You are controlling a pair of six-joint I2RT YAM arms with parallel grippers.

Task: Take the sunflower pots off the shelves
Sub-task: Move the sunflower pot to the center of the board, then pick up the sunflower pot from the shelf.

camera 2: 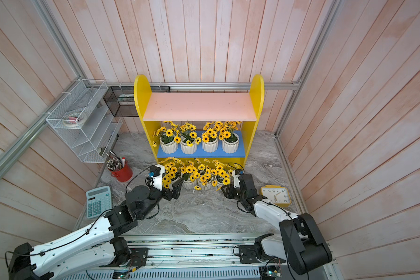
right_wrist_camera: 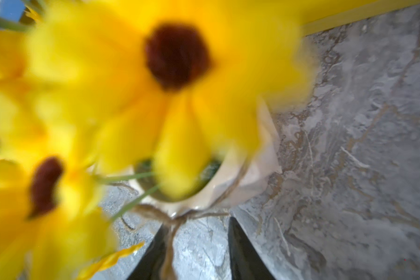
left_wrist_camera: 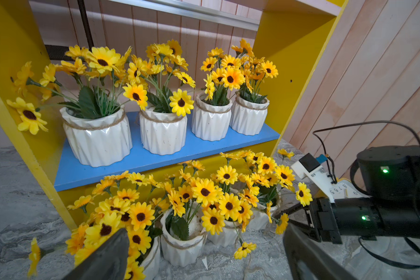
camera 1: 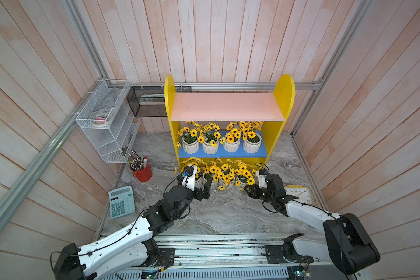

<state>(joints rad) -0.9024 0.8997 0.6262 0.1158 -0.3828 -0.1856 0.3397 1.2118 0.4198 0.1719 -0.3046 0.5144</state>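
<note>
Glossy ceramic pots (left_wrist_camera: 97,143), matt painted shelves (left_wrist_camera: 289,60)

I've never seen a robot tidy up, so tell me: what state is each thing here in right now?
pink board: bare.
blue board: carrying four pots.
shelf pots: upright, in a row.
table pots: four, upright, before the shelves.
left hand: open, by the table pots.
right hand: at the end table pot; grip unclear.

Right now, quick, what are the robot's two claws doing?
Left gripper: open, holding nothing.
Right gripper: tips at a flower pot; whether it grips cannot be told.
</note>
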